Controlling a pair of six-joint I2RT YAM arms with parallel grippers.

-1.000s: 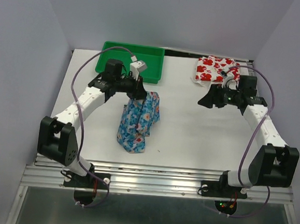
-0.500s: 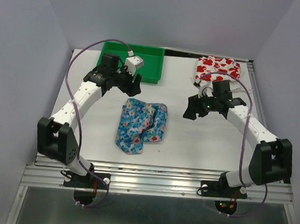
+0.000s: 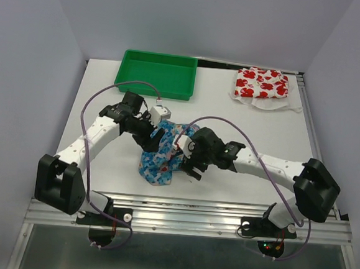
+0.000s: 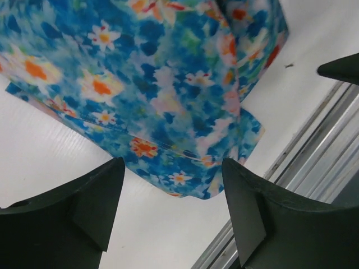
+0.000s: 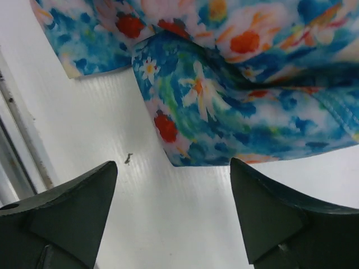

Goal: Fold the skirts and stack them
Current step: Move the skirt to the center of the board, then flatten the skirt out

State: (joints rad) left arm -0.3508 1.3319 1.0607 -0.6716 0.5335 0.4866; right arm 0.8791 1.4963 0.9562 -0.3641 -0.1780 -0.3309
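The blue skirt [image 3: 160, 161] with small white and orange flowers lies crumpled on the table near the front middle. My left gripper [image 3: 145, 136] is at its left upper edge and my right gripper [image 3: 187, 159] at its right edge. In the left wrist view, the left gripper [image 4: 173, 163] is open over the blue skirt's [image 4: 168, 84] hem, gripping nothing. The right gripper [image 5: 174, 163] in its wrist view is also open, with bare table between its fingers and a corner of the blue skirt [image 5: 235, 95] just beyond. The white skirt [image 3: 262, 83] with red flowers lies folded at the back right.
A green plastic tray [image 3: 158, 57] stands at the back, left of centre. The table's metal front rail [image 3: 186, 213] runs close below the blue skirt. A small dark speck [image 5: 129, 159] lies on the table by the right fingers.
My left gripper opened and dropped the blue skirt onto the table, then came down beside it. My right arm swung from beside the white skirt to the blue skirt's right edge.
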